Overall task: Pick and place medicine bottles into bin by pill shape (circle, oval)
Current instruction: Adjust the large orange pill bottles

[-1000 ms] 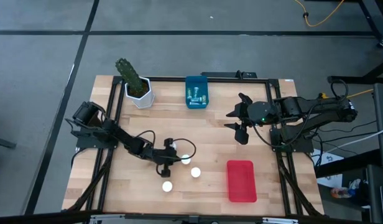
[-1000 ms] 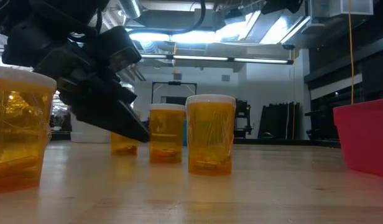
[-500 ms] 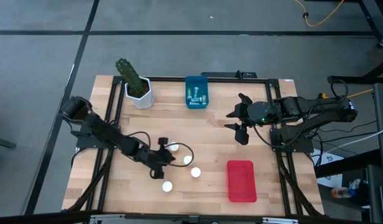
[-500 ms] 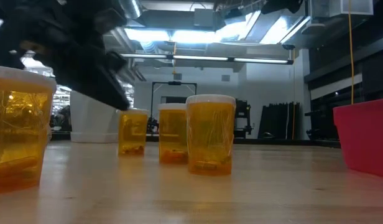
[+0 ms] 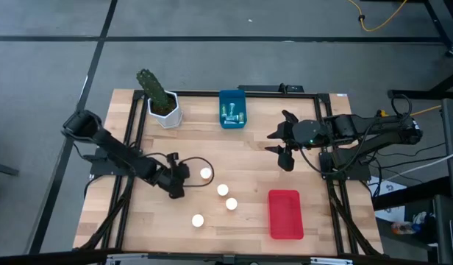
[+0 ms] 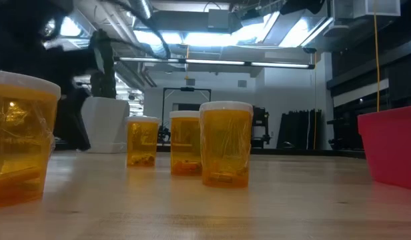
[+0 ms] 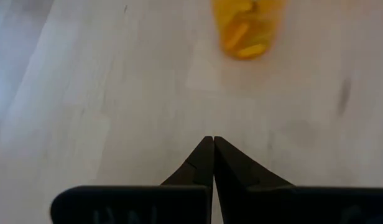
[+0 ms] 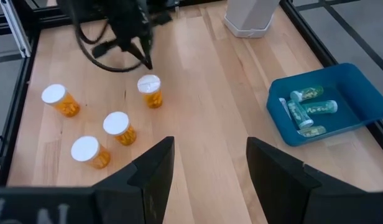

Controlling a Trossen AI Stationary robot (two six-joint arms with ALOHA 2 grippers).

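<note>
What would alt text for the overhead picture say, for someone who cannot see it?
Four white-capped orange bottles stand on a wooden table, the left gripper beside them. The right gripper hovers open between a blue bin holding small bottles and a red bin.

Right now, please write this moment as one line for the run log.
left gripper: shut, empty, beside orange bottles | right gripper: open, waiting over table | blue bin: pale bottles inside | red bin: empty

Bright ceiling strip lights (image 6: pixel 259 65) glare behind; the near orange bottle (image 7: pixel 246 28) blurs in the left wrist view.
</note>
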